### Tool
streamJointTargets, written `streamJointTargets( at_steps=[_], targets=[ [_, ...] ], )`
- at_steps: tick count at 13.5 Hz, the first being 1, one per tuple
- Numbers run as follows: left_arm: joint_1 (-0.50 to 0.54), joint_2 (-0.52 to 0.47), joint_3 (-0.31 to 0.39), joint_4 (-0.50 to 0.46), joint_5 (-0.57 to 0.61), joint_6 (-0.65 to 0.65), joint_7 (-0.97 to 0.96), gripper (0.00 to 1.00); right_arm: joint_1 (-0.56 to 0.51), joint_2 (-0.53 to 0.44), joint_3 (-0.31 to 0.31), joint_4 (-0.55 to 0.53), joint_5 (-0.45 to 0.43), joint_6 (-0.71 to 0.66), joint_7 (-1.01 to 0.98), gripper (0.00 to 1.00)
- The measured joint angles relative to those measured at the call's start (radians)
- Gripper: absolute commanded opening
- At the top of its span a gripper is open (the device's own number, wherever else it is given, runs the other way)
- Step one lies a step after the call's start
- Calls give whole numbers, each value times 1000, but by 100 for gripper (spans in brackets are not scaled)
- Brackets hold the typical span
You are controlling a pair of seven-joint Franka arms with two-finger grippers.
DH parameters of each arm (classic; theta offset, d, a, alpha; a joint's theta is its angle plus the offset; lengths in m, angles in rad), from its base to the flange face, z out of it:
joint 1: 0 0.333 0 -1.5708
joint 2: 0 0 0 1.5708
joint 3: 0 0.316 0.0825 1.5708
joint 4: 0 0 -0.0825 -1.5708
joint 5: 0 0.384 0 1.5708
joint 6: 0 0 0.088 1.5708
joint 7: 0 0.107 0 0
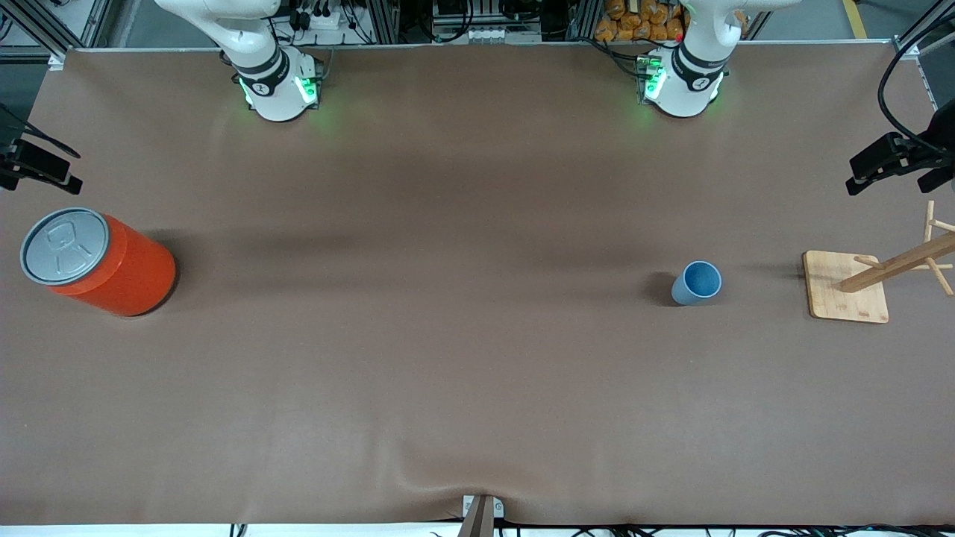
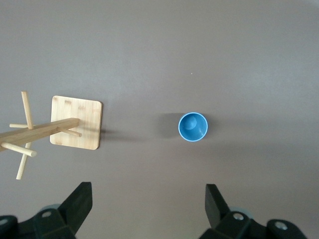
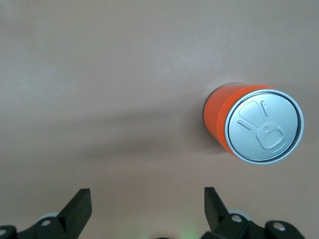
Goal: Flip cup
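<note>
While grippers sit half-cropped, cup seemingly upright.

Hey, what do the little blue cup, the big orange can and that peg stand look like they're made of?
Cup: probably matte plastic, though glazeless ceramic is possible; even blue, no shine.
Orange can: smooth coloured wall, likely painted metal or plastic; grey lid looks like brushed metal with a pull-tab.
Peg stand: pale wood or bamboo, grain visible.

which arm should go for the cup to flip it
Probably the left. The cup stands mouth up toward the left arm's end of the table, beside the wooden rack, under the open left gripper. The open right gripper looks down by the orange can.
</note>
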Motion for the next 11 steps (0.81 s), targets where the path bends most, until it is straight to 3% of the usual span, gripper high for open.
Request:
streamJointTargets(
  at_steps=[11],
  targets=[
    [-4,1,-3,-2,-2,-19,-27,100,0,0,0,0,0,0,0,100]
  ],
)
